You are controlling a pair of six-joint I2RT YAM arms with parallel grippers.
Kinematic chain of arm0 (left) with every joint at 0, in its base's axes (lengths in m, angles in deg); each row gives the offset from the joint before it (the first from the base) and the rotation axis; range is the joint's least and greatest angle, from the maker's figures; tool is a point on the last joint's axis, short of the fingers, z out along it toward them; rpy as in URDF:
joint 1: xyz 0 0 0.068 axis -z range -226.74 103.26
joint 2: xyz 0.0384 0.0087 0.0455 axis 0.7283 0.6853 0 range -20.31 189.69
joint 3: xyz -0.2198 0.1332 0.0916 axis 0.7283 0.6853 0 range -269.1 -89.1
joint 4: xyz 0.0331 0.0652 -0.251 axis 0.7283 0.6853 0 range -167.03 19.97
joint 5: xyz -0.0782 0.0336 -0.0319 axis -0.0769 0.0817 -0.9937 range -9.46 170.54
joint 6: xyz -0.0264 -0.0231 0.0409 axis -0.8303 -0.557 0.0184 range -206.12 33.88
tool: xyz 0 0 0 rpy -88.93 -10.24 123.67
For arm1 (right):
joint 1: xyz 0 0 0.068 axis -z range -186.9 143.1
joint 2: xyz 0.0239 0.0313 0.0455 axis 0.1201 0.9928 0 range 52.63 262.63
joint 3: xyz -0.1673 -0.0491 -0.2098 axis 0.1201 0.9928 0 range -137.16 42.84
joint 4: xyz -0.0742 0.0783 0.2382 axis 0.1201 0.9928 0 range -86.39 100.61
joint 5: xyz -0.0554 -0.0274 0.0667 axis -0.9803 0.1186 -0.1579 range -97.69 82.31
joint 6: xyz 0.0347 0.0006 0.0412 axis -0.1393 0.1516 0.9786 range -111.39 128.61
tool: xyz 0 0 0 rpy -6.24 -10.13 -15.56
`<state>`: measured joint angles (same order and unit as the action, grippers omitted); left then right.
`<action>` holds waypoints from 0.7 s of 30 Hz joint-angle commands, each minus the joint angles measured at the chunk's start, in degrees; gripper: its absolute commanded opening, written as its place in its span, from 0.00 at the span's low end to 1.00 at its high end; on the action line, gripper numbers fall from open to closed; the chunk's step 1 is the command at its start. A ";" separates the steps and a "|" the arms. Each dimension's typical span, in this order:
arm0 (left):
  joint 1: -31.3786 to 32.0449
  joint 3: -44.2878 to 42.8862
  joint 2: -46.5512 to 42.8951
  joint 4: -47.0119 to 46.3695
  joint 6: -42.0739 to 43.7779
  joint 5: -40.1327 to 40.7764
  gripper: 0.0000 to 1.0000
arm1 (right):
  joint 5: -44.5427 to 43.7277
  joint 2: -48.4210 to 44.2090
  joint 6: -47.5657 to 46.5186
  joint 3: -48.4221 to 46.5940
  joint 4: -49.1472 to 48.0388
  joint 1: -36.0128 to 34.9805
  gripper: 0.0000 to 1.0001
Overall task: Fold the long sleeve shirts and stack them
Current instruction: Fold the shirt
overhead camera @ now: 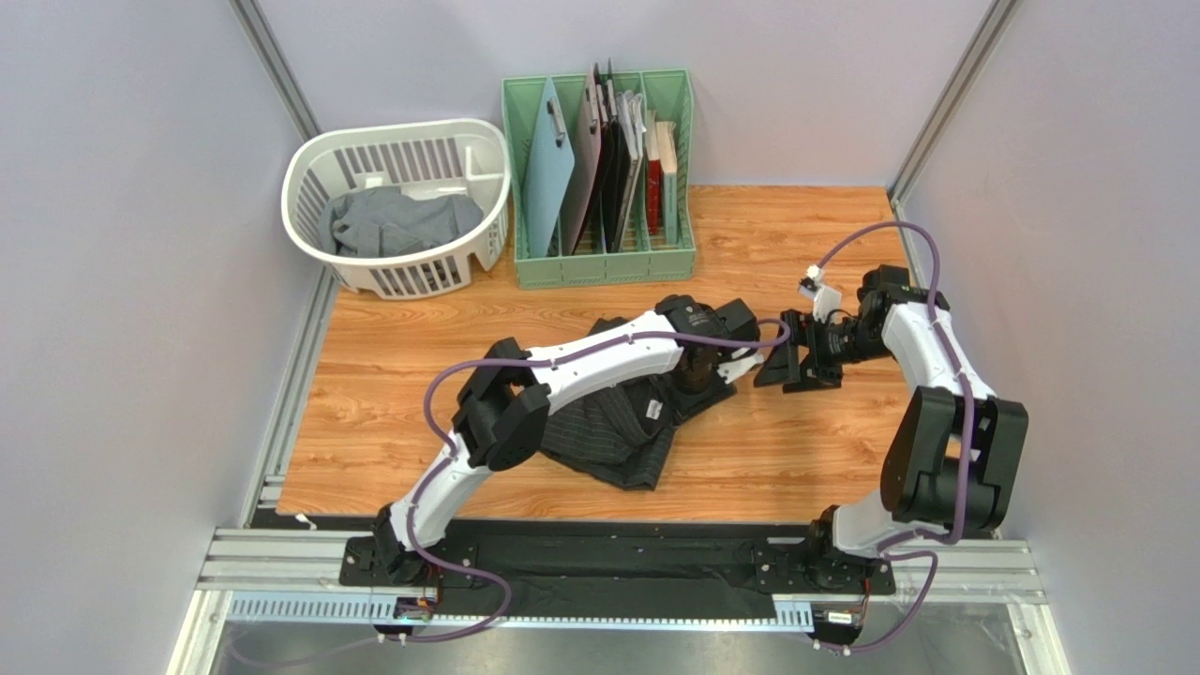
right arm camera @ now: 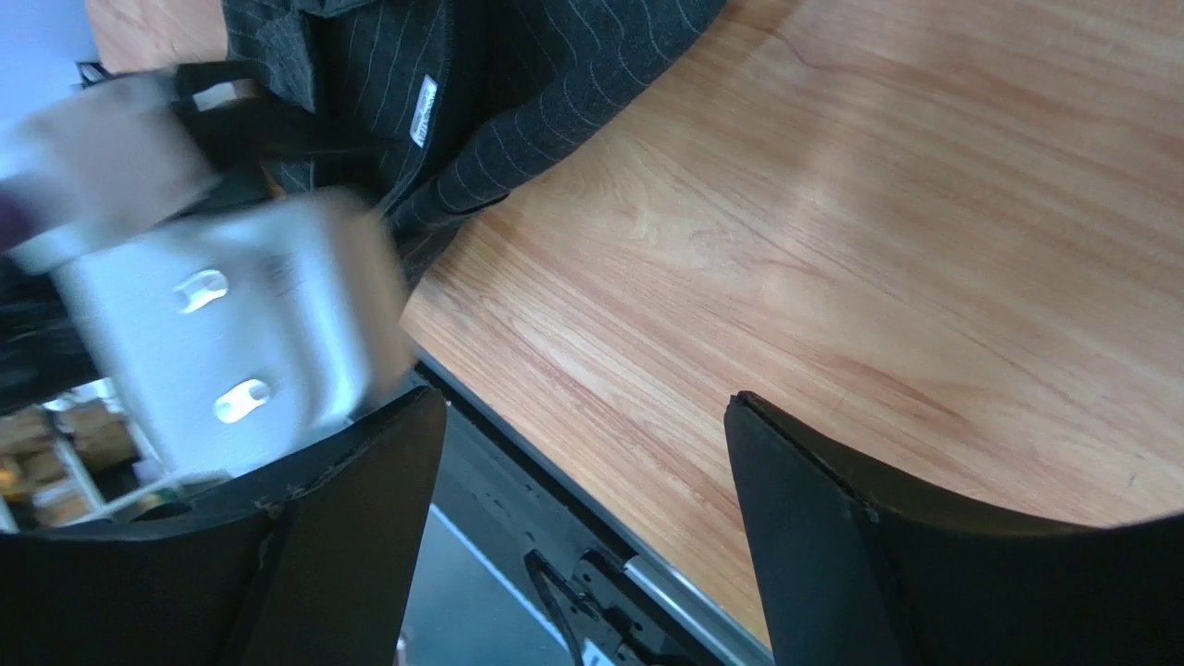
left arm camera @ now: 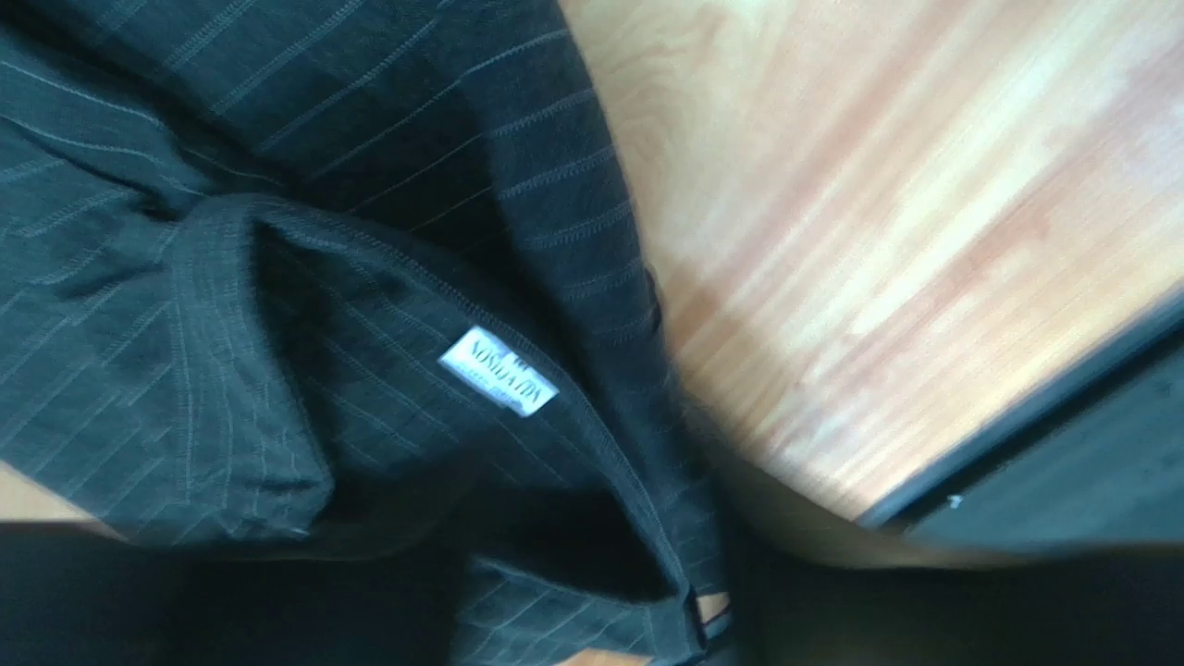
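The black pinstriped shirt lies crumpled on the wooden table, mostly under my left arm. My left gripper is down on the shirt's far right part. In the left wrist view its dark, blurred fingers stand apart, with the shirt and its white neck label close up and cloth between them. My right gripper is open and empty just right of the shirt. Its view shows bare wood between the fingers and the shirt at upper left. The plain grey shirt lies in the basket.
A white laundry basket stands at the back left. A green rack with boards and folders stands at the back centre. The table's near edge and its black rail run by the arm bases. My left arm's white link is close to the right gripper.
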<state>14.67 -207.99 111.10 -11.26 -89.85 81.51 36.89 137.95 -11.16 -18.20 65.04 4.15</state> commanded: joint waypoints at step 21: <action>-37.41 31.42 -45.01 -14.01 11.02 -28.14 0.97 | -0.35 28.57 19.16 -9.16 -8.26 -15.62 0.26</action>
<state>-19.98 -180.71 72.96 -22.34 -80.05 55.17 43.58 161.93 6.17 -20.50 58.33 -9.18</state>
